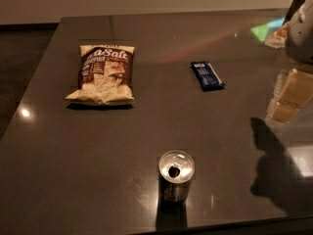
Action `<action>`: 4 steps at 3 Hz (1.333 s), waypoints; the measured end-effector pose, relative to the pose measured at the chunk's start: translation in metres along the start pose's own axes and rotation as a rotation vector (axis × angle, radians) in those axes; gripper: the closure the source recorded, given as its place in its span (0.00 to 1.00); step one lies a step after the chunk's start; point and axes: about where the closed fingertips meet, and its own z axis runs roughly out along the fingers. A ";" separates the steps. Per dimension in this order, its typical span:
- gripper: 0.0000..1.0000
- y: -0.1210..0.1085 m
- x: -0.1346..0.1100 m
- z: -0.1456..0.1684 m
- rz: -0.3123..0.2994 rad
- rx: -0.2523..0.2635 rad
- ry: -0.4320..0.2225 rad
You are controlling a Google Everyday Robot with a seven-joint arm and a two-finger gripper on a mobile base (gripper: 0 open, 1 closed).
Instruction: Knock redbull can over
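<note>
The redbull can (176, 182), a small slim metal drink can with a silver top, an opened pull-tab hole and a dark body, is seen standing upright on the glossy dark brown table (98, 170), close to the near edge. Since it is upright, the knock is judged not yet delivered. Nothing is touched by the can, so a sideways push would probably be met by no obstacle.

Beyond the can and to its right, well apart, a flat dark blue wrapped bar (207, 75) is laid. Beyond the can and to its left, also well apart, a brown-and-cream crinkled snack bag (103, 75) is laid flat. Both seem to be set out as distractors only and are best left alone.

The gripper (292, 96), pale beige and partly cut off by the frame, is held far to the right of the can and somewhat beyond it, with no contact made. It is spread fully open. A dark shadow (271, 165) is cast on the table to the right of the can. A leftward, nearer reach is judged necessary.
</note>
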 end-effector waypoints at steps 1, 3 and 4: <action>0.00 0.000 0.000 0.000 0.000 0.000 0.000; 0.00 -0.002 0.000 -0.003 0.004 -0.003 -0.006; 0.00 0.021 -0.003 0.000 -0.028 -0.043 -0.069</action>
